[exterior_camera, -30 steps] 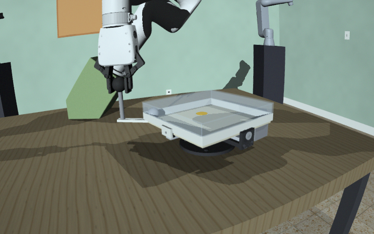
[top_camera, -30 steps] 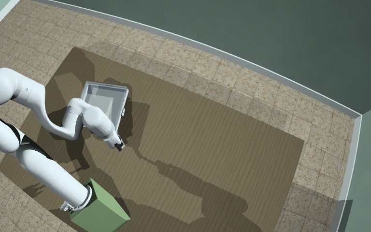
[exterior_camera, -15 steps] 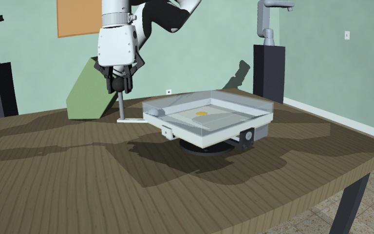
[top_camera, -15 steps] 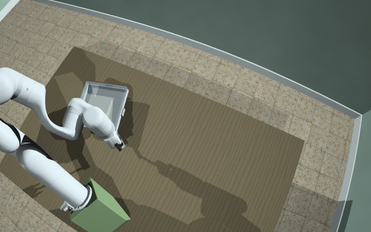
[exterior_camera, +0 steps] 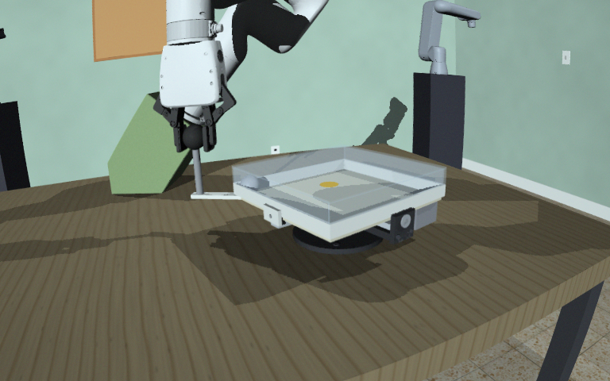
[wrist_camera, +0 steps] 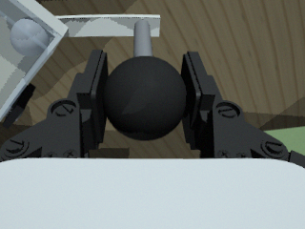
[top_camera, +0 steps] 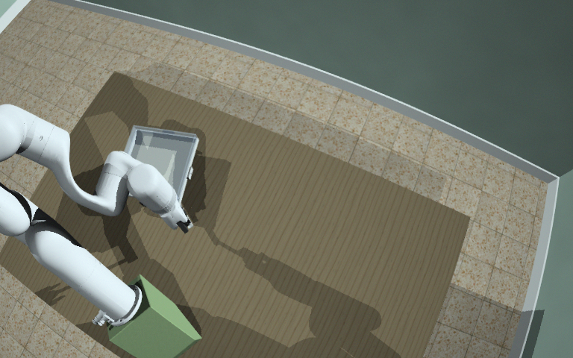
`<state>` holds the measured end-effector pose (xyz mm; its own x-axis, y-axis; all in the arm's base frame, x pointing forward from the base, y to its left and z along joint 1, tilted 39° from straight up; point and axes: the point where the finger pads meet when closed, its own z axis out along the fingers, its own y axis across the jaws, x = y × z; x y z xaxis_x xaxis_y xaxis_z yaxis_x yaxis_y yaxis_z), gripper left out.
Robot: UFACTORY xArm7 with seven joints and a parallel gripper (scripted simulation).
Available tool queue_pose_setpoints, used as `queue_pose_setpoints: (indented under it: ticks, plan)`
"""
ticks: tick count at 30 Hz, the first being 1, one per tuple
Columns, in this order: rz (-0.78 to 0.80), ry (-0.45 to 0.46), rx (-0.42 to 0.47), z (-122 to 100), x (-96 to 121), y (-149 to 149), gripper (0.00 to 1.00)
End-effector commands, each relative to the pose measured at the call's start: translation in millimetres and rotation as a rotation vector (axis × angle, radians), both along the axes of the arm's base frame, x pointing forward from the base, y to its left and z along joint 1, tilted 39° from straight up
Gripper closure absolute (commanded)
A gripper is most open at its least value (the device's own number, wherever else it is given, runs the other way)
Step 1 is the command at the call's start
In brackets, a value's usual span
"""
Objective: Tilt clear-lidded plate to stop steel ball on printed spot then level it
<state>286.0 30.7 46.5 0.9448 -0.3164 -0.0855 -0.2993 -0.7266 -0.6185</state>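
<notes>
While the arm hung over the table, the scene stood as follows.

Gripper: the gripper (exterior_camera: 194, 136) pointed straight down, its two black fingers clamped on either side of a black knob (wrist_camera: 145, 98); it was pinching that knob, one finger pressed to each flank.

Knob and handle: the black knob (exterior_camera: 194, 136) topped a thin grey stem (exterior_camera: 197, 168), which stood upright on a flat pale tab (exterior_camera: 211, 195) reaching to the plate's near-left corner.

Plate: the clear-lidded plate (exterior_camera: 341, 225) sat on a dark round base (exterior_camera: 314, 244) on the wooden table (exterior_camera: 134, 291); in the exterior view it looked tipped, but how much could not be told.

Ball: the steel ball (exterior_camera: 249, 182) lay inside the tray against the corner nearest the handle; the wrist view showed it (wrist_camera: 29, 37) tucked into that same corner under the lid.

Spot: the printed yellow spot (exterior_camera: 329, 184) sat near the middle of the plate floor, well apart from the ball.

Top view: the arm's forearm covered part of the plate (top_camera: 186, 166), so the ball and spot were hidden there.

Surroundings: a green block (exterior_camera: 139, 157) stood behind the gripper, carrying the arm's base; a dark pedestal (exterior_camera: 438, 117) with a grey arm stood at the far right.
</notes>
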Motion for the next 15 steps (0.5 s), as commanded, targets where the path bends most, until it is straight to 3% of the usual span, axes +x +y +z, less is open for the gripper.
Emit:
queue_pose_setpoints:
  ticks: [1, 15]
  plan:
    - [-0.005, -0.006, -0.001, -3.9, 3.4, -0.3, 1.00]
    - [-0.005, -0.006, -0.001, -7.5, 3.8, 0.8, 1.00]
